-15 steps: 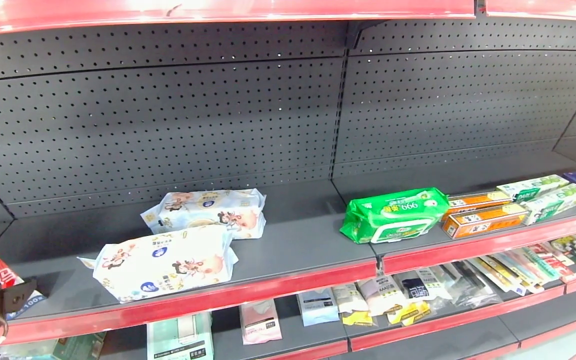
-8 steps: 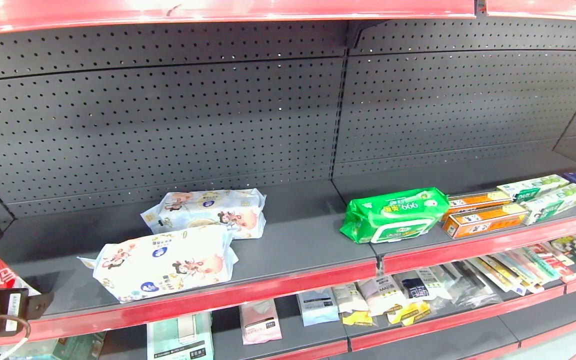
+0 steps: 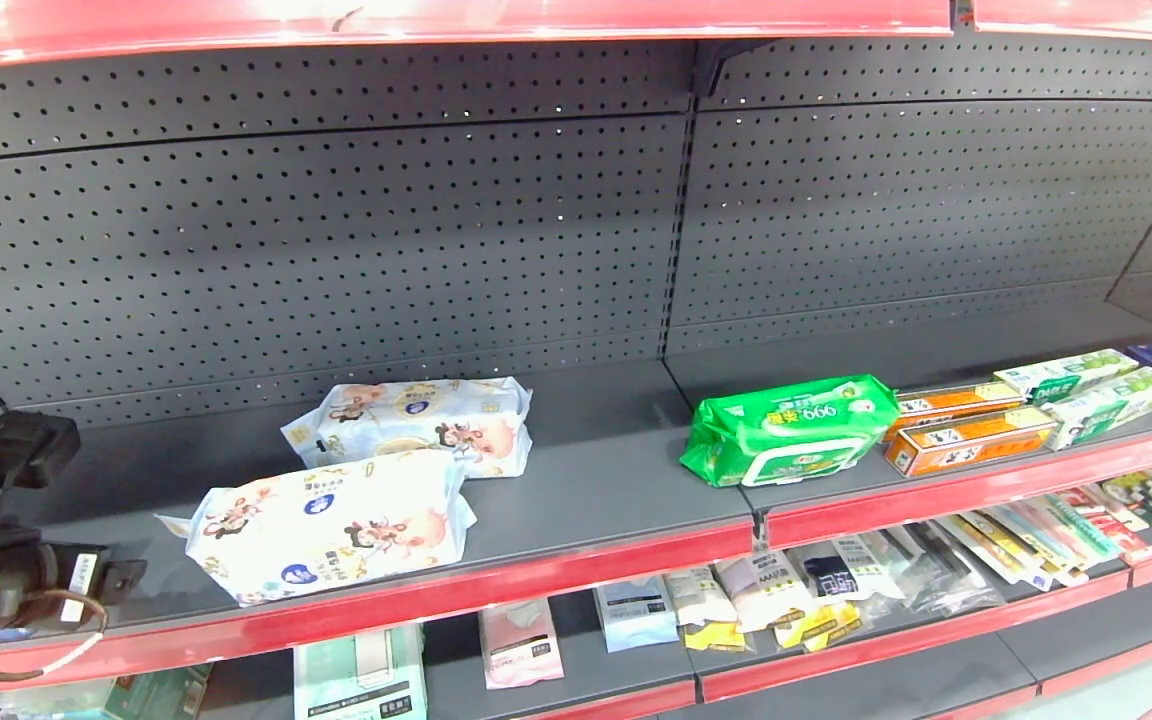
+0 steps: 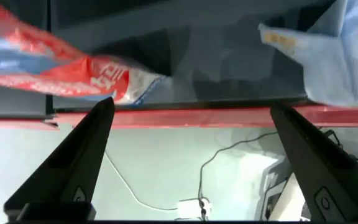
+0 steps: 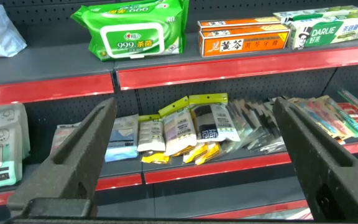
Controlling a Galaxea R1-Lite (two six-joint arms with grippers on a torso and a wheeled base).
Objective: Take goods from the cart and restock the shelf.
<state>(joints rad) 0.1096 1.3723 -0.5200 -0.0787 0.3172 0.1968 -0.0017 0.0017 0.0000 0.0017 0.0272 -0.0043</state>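
A red pack (image 4: 73, 68) lies on the grey shelf (image 3: 596, 500) at its far left, just behind the red front edge. My left gripper (image 4: 191, 106) is open in front of that edge, level with it, with nothing between its fingers. My left arm (image 3: 6, 560) stands at the left edge of the head view. Two white cartoon-print tissue packs (image 3: 326, 525) (image 3: 411, 425) lie left of the shelf's centre; a corner of one white pack (image 4: 347, 50) is near my left gripper. My right gripper (image 5: 194, 107) is open and empty, below and in front of a green wipes pack (image 5: 132, 28).
The green wipes pack (image 3: 786, 428), orange boxes (image 3: 966, 430) and toothpaste boxes (image 3: 1086, 395) fill the shelf's right part. Bare shelf lies between the white packs and the green pack. Small hanging packets (image 5: 185, 127) sit on the lower shelf. A red upper shelf (image 3: 436, 20) overhangs.
My left arm has come down and shifted right at the head view's left edge, and it now covers the red pack there. The goods on the shelf have not moved.
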